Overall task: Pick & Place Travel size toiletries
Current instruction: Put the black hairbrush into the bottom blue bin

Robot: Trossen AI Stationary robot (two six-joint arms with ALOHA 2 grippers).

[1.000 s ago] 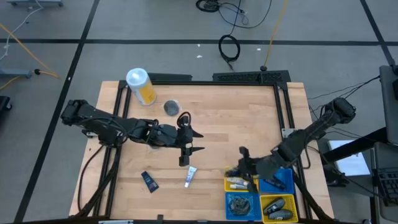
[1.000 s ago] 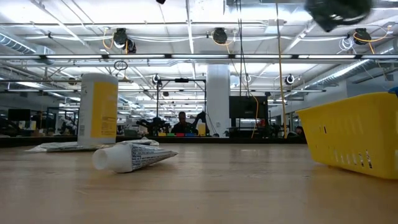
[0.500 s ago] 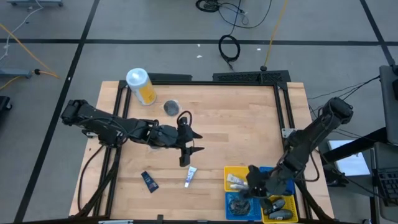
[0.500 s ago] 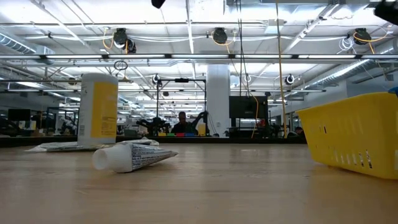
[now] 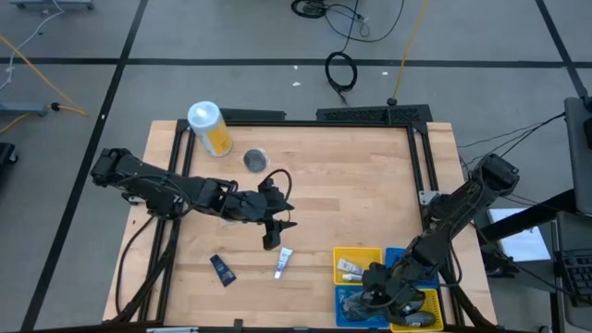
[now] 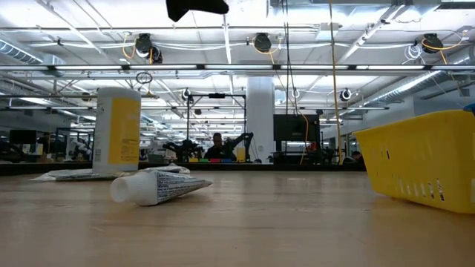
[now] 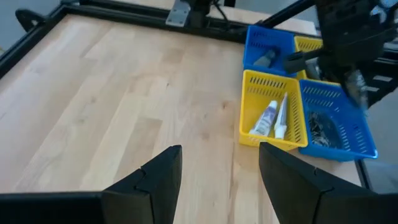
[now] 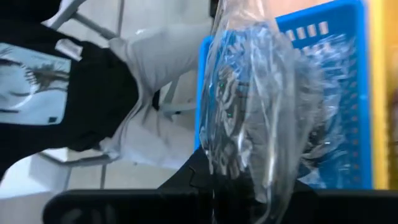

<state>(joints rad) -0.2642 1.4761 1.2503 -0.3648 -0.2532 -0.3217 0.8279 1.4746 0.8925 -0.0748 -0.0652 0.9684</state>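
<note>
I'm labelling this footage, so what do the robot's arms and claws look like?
Both arms are dark, jointed and slim, with black cables looping alongside. The left claw has two flat, black, pointed fingers. The right claw is equally dark. No markings show.

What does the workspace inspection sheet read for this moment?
Surface: wooden table, dark frame.
Job's things: white tube, dark blue tube, grey jar loose; two white tubes in yellow bin.
Clutter: yellow canister.
End effectors: left end effector open, empty, above white tube; right end effector shut on clear crinkly packet over blue bin.
Cables: coil on floor.
Surroundings: person beside table, right wrist view.
</note>
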